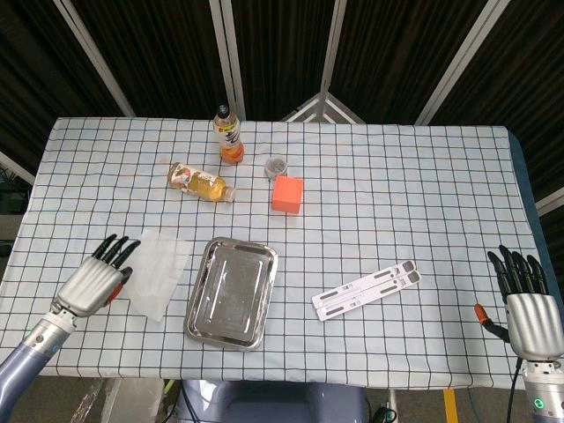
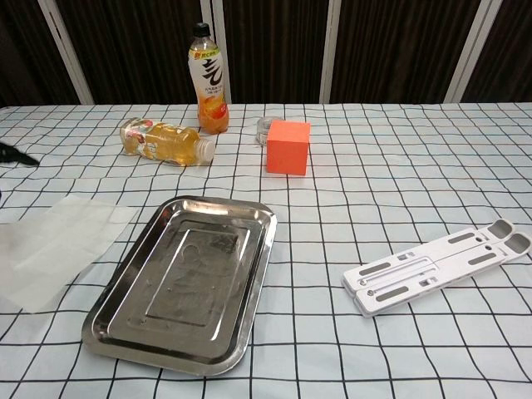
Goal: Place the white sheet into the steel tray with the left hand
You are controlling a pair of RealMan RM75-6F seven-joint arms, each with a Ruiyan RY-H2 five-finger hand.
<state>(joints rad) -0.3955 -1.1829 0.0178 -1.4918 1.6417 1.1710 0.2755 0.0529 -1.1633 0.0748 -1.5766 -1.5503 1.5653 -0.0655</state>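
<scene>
The white translucent sheet is partly lifted off the checked cloth, just left of the steel tray, which holds nothing. My left hand hovers at the sheet's left edge with its fingers spread and pointing up the table; in the chest view only dark fingertips show at the far left. Whether it touches the sheet I cannot tell. My right hand stays at the table's right front corner, fingers apart, holding nothing.
A tea bottle lies on its side and another bottle stands behind it. An orange block and a small jar sit mid-table. A white folding stand lies right of the tray.
</scene>
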